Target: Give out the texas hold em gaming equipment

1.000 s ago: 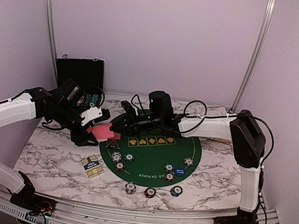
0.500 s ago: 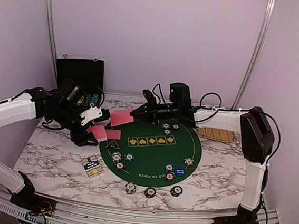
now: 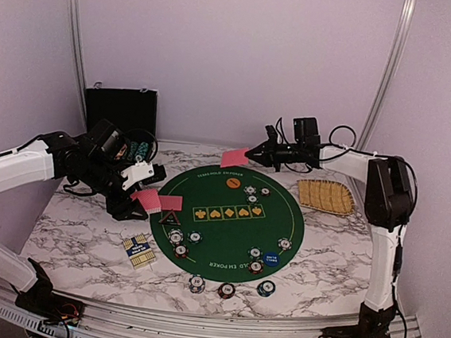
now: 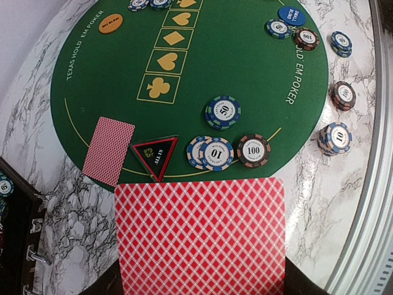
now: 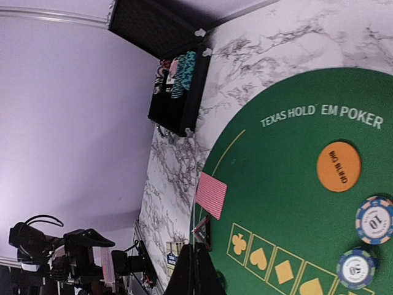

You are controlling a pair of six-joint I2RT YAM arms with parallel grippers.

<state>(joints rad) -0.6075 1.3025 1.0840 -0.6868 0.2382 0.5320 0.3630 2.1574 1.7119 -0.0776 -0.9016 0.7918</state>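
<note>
Marble tabletop point(image 3: 75, 234) under pale walls carries a round green mat point(image 3: 228, 225), seen first from above. At the mat's left edge the left pincer point(image 3: 138, 192) is clamped on a stack of red-backed cards point(image 3: 148, 201). Just past the mat's far edge the right pincer point(image 3: 252, 152) pinches a single red card point(image 3: 233, 158), held off the surface. An orange button point(image 3: 233, 182) lies on the mat's far part, a blue button point(image 3: 270, 259) on its near right, and three chips point(image 3: 227, 290) sit just off its near edge. From the left wrist, the held stack fills the lower frame. Beyond it, at the mat's rim, a dealt card point(image 4: 108, 150) lies just beside a black triangular button point(image 4: 155, 155) and striped chips point(image 4: 212, 152). From the right wrist, dark closed fingertips point(image 5: 196, 276) point over the mat; the card between them is too thin to make out. A black case point(image 5: 178, 86) stands off the mat's far left.
</note>
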